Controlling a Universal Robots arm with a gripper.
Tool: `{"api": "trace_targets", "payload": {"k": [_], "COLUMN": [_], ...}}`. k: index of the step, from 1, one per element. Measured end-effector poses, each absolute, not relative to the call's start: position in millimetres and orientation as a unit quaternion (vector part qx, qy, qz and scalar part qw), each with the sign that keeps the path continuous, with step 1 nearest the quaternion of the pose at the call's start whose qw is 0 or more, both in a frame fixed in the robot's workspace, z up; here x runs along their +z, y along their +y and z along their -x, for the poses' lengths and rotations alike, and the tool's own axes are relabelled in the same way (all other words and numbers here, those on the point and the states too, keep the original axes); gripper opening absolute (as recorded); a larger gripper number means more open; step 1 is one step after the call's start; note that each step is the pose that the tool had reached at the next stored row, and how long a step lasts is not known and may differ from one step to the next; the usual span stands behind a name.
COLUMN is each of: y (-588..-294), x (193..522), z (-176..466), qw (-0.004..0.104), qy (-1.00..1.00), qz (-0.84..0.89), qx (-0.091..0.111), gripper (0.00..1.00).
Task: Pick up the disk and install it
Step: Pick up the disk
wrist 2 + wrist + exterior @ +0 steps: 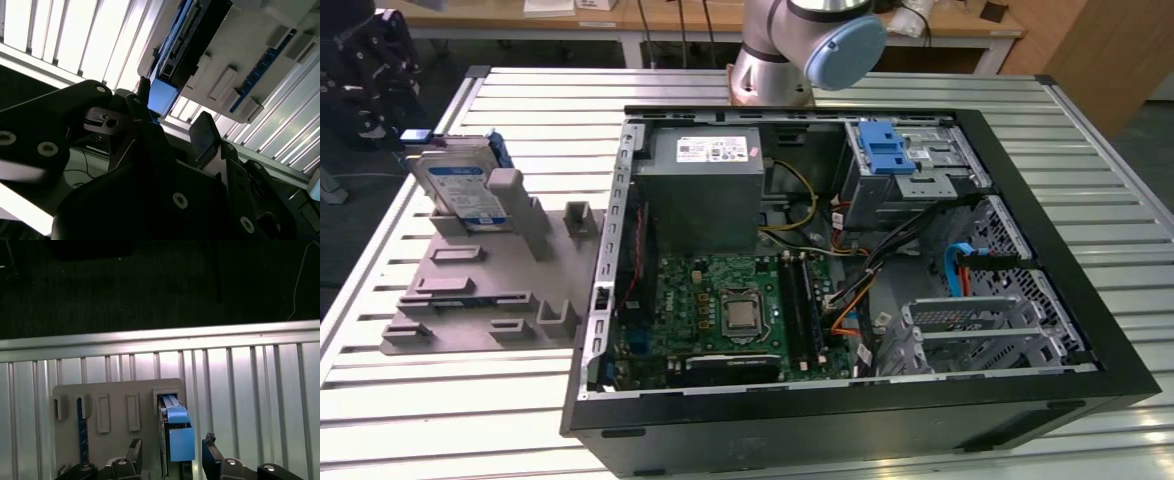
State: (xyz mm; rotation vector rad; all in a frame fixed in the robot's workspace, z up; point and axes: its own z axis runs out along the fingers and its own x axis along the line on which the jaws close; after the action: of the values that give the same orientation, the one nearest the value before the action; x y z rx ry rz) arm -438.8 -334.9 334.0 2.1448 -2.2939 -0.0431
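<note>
**A:** State of the end effector?
**B:** Open. The end effector [172,449] hung over the disk [176,437], with one of its fingers [135,451] on each side. The first wrist view showed a gap on both sides, and no contact that I could see.
**A:** Second wrist view agree?
**B:** Yes. Dark fingertips flanked the disk's blue end there too, jaws spread.
**A:** Where was the disk?
**B:** Standing on edge in a slot at the far end of the grey fixture [467,290]. The fixture lay flat on the slatted surface [454,420], close to its edge on the exterior view's left, toward the far corner. Blue bracket around the silver body, label side toward the near edge.
**A:** And the case?
**B:** The computer case [854,425] lay open mid-surface, just beside the fixture on the exterior view's right. The drive cage [914,165] with the blue latch sat in the case's far corner. The disk was well apart from it, not installed.
**A:** Arm?
**B:** The arm [767,70] stood at the surface's far edge, behind the case.
</note>
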Motion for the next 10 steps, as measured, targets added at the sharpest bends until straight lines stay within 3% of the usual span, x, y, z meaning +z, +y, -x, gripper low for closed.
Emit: {"api": "trace_targets", "payload": {"k": [10], "y": [-331.4], "x": [321.4], "z": [439.8], "qw": [0.0], "qy": [-0.727], "qz": [-0.687], "qx": [-0.014], "gripper": [0.59]}}
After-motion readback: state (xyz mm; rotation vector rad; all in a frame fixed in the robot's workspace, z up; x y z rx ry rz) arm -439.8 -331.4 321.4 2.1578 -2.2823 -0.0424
